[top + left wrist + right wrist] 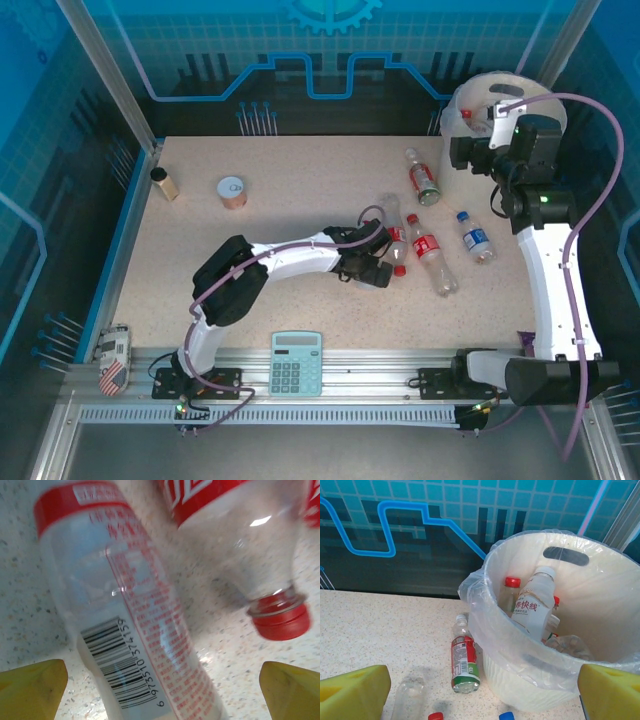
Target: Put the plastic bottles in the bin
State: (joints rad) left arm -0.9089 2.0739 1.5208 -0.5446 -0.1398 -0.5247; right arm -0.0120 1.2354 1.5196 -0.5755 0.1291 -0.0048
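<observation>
— How's it getting on?
— About midway, I'd say. Nearest us, the left gripper hangs wide open astride a red-labelled bottle lying on the table. It isn't gripping yet. Two red-capped bottles lie just beside it.
— And past those?
— A blue-labelled bottle, then a red-and-green-labelled one, both loose on the table. That's five to go.
— The far corner?
— The right gripper faces the bin, jaws spread, holding nothing. Several bottles already lie inside.

left gripper over a red-labelled bottle, well left of the bin and nearer; right gripper at the bin's near rim.
</observation>
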